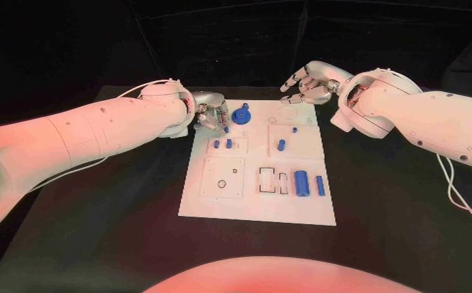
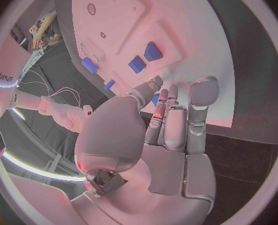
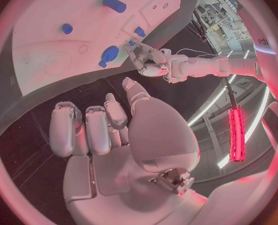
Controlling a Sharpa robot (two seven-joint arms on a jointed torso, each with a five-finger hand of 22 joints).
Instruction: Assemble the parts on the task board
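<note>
In the upper middle of the head view, the left hand (image 1: 209, 117) covers the white board's (image 1: 258, 208) upper left corner, so whether its fingertips pinch the small blue piece (image 1: 225, 129) there is too small to tell.

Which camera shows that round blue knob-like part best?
The head view: the round blue part sits unobstructed near the task board's far edge. The right wrist view shows it larger but at a slant; in the left wrist view I cannot pick it out.

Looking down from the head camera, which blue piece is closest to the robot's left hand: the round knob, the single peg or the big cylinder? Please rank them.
From the left hand:
1. Round knob, right beside it at the board's far edge.
2. Single peg, mid-board.
3. Big cylinder, near the board's near right corner.
</note>
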